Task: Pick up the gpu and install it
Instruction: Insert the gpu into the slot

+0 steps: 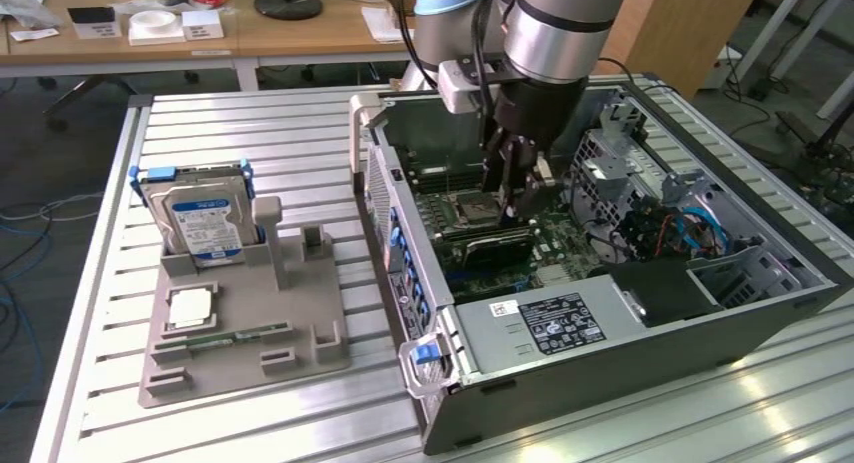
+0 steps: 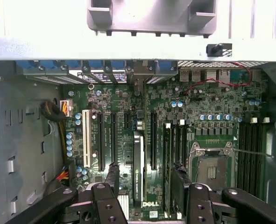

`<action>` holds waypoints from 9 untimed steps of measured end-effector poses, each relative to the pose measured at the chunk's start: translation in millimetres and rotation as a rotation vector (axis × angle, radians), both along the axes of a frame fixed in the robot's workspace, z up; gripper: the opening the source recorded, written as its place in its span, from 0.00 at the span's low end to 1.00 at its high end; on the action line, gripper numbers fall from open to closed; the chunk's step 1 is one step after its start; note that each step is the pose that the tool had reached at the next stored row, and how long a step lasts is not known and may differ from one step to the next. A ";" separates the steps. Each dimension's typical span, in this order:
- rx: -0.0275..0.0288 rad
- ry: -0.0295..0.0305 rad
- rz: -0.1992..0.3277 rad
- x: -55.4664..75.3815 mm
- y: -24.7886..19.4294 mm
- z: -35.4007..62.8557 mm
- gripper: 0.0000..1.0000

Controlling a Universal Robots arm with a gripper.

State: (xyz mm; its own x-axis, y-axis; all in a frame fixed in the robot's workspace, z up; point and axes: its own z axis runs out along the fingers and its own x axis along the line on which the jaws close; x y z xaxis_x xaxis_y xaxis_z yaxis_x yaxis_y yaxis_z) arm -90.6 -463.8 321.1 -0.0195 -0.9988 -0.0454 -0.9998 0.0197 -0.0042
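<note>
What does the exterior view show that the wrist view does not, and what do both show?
Exterior view only: the hard drive standing in the grey holder on the slatted table, and the robot arm reaching down into the computer case.

Wrist view only: the white expansion slot and the empty processor socket close up.

Both: the motherboard, the gpu sitting on it, and the open gripper just above the card.

Slatted metal table (image 1: 267,123): grey holder tray (image 1: 247,328), open computer case (image 1: 601,313).
</note>
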 end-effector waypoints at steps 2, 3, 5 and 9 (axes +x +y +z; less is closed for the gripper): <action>-0.0001 0.0000 0.003 0.0 0.0 0.1 0.58; -0.0001 -0.0001 0.007 0.1 0.0 0.1 0.58; -0.0001 0.0000 0.016 0.1 0.0 0.1 0.58; -0.0002 0.0001 0.031 0.2 0.7 0.2 0.58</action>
State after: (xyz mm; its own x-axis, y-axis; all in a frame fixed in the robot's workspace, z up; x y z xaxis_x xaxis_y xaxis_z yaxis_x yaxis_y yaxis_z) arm -90.4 -463.1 321.3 0.0119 -0.9989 -0.0451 -0.9999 -0.0117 -0.0042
